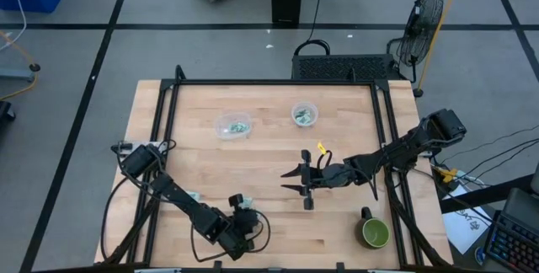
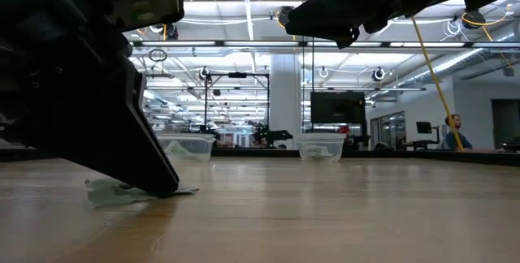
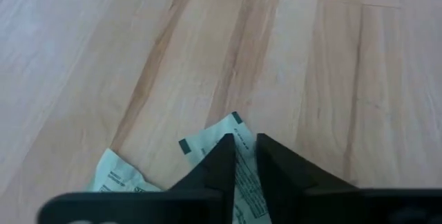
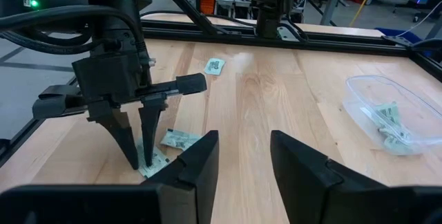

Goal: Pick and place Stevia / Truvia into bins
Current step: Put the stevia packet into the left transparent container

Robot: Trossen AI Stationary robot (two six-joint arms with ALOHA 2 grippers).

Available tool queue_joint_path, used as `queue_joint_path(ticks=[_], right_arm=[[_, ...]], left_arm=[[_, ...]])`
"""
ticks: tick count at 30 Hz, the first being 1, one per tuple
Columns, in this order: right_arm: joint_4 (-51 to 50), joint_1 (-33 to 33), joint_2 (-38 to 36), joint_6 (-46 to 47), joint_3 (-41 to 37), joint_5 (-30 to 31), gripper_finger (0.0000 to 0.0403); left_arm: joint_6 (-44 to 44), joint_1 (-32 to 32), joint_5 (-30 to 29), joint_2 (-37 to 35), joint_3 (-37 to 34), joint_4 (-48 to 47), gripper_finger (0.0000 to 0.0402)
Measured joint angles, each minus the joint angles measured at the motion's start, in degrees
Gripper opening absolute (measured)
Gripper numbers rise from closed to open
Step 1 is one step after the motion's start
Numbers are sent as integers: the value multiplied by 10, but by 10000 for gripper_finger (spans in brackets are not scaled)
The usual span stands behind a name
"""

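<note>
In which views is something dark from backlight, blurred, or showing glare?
Low view: the left gripper is a black silhouette against bright ceiling lights, and the sachet under it looks soft. Left wrist view: the fingers are sharp-edged but featureless black, and the table is brightly lit. Right wrist view: the oval tub shows pale glare on its rim. High view: even light, soft shadows.

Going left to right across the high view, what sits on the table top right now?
Left gripper down at a sachet near the front edge → oval tub → round cup → right gripper, open above mid-table → dark green mug.
</note>
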Motion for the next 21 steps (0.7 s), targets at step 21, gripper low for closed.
queue_joint_path(ticks=[21], right_arm=[[0, 0, 0, 0, 0, 0, 123]], left_arm=[[94, 9, -22, -70, -2, 25, 8]])
